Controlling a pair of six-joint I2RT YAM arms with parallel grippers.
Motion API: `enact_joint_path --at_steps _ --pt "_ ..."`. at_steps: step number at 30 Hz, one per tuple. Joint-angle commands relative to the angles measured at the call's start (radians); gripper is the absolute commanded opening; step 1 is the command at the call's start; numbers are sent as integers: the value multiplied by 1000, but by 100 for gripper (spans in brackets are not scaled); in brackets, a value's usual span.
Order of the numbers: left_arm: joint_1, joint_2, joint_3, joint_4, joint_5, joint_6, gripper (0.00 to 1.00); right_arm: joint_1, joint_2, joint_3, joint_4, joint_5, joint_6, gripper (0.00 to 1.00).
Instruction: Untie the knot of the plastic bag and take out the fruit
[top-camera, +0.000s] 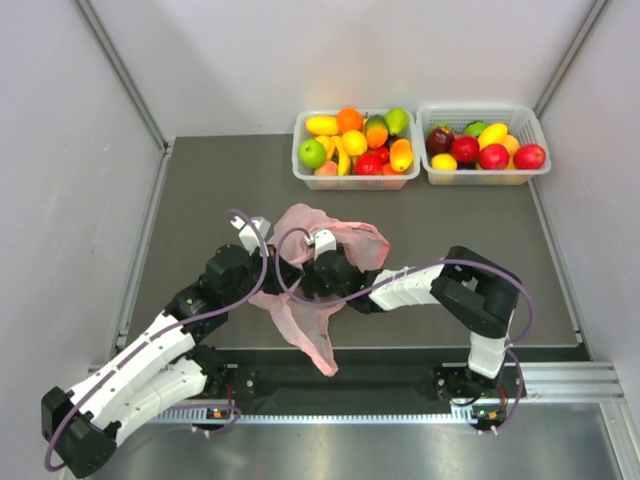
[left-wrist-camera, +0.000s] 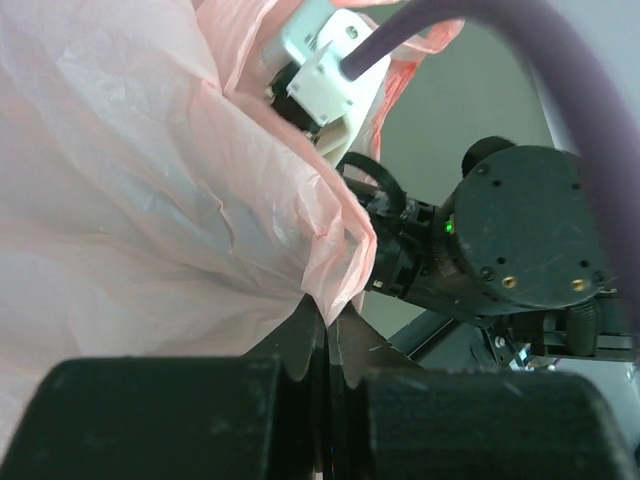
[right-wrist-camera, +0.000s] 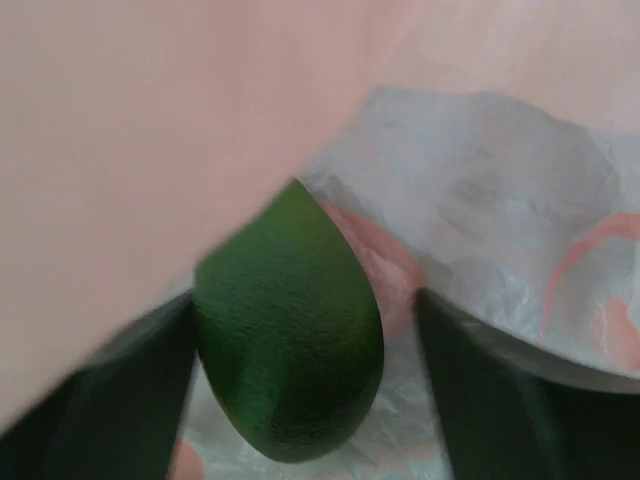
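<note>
No readable text, labels, brands or numbers in any view. Nothing legible on the plastic bag (top-camera: 362, 240), nothing on the two white baskets (top-camera: 355, 181). Arm housings show no markings that can be made out.

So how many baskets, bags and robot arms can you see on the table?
White plastic mesh baskets: 2
Crinkly pink plastic bag: 1
Black-and-white robot arms: 2
Total: 5
</note>
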Motion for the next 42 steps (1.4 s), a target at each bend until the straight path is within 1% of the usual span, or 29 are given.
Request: enact_joint_path --at_steps 1,2,4,5,7,9,10,13,15,16,17,18,19,21,22,24,26,27,28,29,30,31,33,34,36,37,39,40,42 --pt "-3 -16 -13 53 -9 0 0 0 -45 -12 103 1 -44 79" --pt "-2 -15 -14 53 -9 -1 0 -3 -60 -35 116 -14 -49 59" --pt "-3 -18 -17 55 -11 0 0 -5 -94 -61 143 -24 -61 33" --pt "-2 -18 -17 55 -14 0 0 -5 -140 -93 152 -22 -64 14" --pt "-3 -24 -19 55 -17 2 0 -5 -226 -130 159 -17 -64 1" --pt "-3 -27 -22 52 -23 3 0 -5 -290 -178 140 -20 -67 0" --pt "-3 -30 -21 52 -29 3 0 -5 -326 -192 104 -28 -72 0" --pt "-3 -32 -27 53 -55 2 0 -5 -512 -247 33 -60 -70 0" --pt "-3 -27 -31 59 -70 -1 0 -11 -591 -281 -51 -94 -73 0" --pt "-2 -22 -33 61 -89 -6 0 -19 -664 -288 -79 -147 -79 0" --pt "-2 -16 -36 61 -97 -9 0 -25 -700 -294 -147 -178 -83 0" --pt "-2 -12 -39 65 -101 -14 0 -36 -732 -295 -178 -212 -87 0" --pt "-3 -1 -42 77 -103 -17 0 -51 -796 -282 -217 -282 -105 0" --pt "-2 13 -48 94 -100 -18 0 -71 -856 -262 -309 -332 -139 0" --pt "-3 25 -48 108 -101 -20 0 -79 -908 -237 -341 -388 -161 0" --pt "-2 40 -48 117 -106 -20 0 -95 -955 -200 -402 -393 -220 0" --pt "-2 68 -48 124 -104 -21 0 -120 -996 -160 -401 -318 -263 0" --pt "-2 77 -50 128 -98 -23 0 -167 -999 -150 -389 -268 -280 0" --pt "-2 94 -48 133 -94 -21 0 -202 -978 -143 -346 -210 -314 0" --pt "-2 102 -50 143 -87 -21 0 -245 -955 -115 -323 -191 -322 0" --pt "-2 108 -54 150 -81 -21 0 -352 -917 -94 -318 -186 -320 0" --pt "-2 119 -53 153 -78 -21 0 -408 -819 -62 -285 -189 -288 0" --pt "-3 122 -53 153 -75 -20 0 -521 -698 73 -294 -212 -248 0" --pt "-3 125 -51 156 -72 -21 0 -540 -571 180 -297 -221 -250 0" --pt "-2 128 -59 168 -61 -24 0 -562 -445 299 -309 -226 -262 0" --pt "-3 128 -60 168 -48 -24 0 -563 -327 422 -309 -237 -271 0" --pt "-2 130 -66 173 -38 -27 0 -568 -215 553 -366 -243 -274 0" --pt "-3 130 -70 173 -26 -32 0 -568 -111 677 -377 -237 -273 0" --pt "-3 122 -85 182 -20 -37 0 -571 -1 812 -436 -228 -264 0"
